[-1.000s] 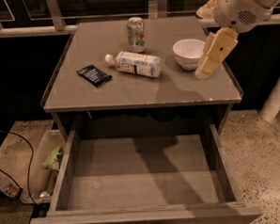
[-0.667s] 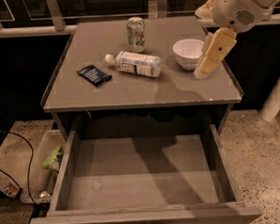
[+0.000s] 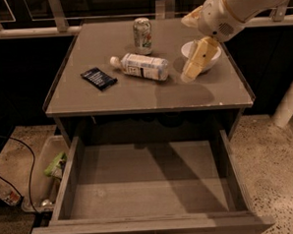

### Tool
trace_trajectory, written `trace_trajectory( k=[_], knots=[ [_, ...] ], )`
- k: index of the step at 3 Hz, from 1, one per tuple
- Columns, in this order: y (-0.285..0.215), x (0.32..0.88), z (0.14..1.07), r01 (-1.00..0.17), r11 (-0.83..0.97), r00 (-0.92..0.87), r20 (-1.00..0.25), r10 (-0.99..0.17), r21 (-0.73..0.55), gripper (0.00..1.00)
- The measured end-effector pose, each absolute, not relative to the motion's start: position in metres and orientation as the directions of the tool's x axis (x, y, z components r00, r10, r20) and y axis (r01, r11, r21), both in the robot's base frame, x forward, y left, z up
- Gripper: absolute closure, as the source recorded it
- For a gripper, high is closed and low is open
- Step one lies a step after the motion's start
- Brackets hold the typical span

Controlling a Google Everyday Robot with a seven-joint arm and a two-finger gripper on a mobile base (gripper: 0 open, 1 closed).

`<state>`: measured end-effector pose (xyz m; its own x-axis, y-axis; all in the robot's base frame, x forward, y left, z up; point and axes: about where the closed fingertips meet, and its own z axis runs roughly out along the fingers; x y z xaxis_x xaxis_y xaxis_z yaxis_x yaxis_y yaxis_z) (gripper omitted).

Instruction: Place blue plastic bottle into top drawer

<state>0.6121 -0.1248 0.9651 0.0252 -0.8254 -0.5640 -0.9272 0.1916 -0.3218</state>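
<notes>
The blue plastic bottle (image 3: 143,66) lies on its side in the middle of the grey tabletop (image 3: 135,97), white cap pointing left. My gripper (image 3: 188,75) hangs from the arm coming in at the upper right. It points down and to the left, just right of the bottle's base and a little apart from it, in front of a white bowl. It holds nothing. The top drawer (image 3: 150,187) is pulled fully out below the tabletop, and its flat bottom is bare.
A green-and-white drink can (image 3: 142,29) stands at the back of the tabletop. A white bowl (image 3: 207,59) sits at the right, partly behind the gripper. A black packet (image 3: 98,78) lies to the left. A bin with rubbish (image 3: 47,176) and cables sit on the floor at the left.
My gripper has moved left across the front of the bowl, closer to the bottle's base. The bottle, can and drawer have not moved.
</notes>
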Motion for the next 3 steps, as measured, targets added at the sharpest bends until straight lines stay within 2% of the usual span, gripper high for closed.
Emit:
trace_trajectory(
  k=[3],
  knots=[
    [-0.075,0.689,0.895,-0.970,0.166,-0.008,-0.661,-0.751,-0.177,0.00]
  ],
)
